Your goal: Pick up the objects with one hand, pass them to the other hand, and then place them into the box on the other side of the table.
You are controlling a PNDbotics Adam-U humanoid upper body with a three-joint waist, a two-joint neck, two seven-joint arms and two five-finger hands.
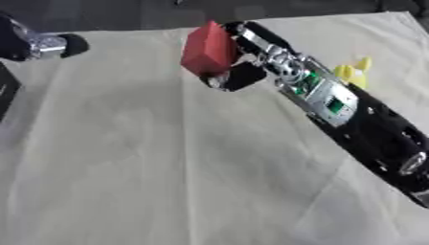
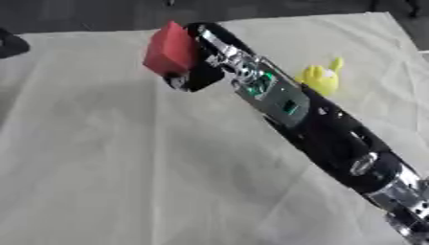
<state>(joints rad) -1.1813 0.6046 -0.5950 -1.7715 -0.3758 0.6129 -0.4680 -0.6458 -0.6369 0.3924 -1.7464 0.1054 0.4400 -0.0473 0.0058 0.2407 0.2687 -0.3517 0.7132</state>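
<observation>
A red block point(image 1: 208, 48) is held above the far middle of the table. My right hand point(image 1: 239, 74) is shut on it, fingers curled under and behind the block. The right arm point(image 2: 310, 115) runs from the lower right corner up to the hand. A yellow toy point(image 2: 321, 77) lies on the cloth just behind that arm, partly hidden by it. My left hand point(image 1: 33, 44) shows only as a black and silver piece at the upper left edge, well apart from the block.
A cream cloth point(image 1: 151, 162) covers the table, with wrinkles across the middle. A dark object point(image 1: 5, 91) pokes in at the left edge. The dark floor lies beyond the table's far edge.
</observation>
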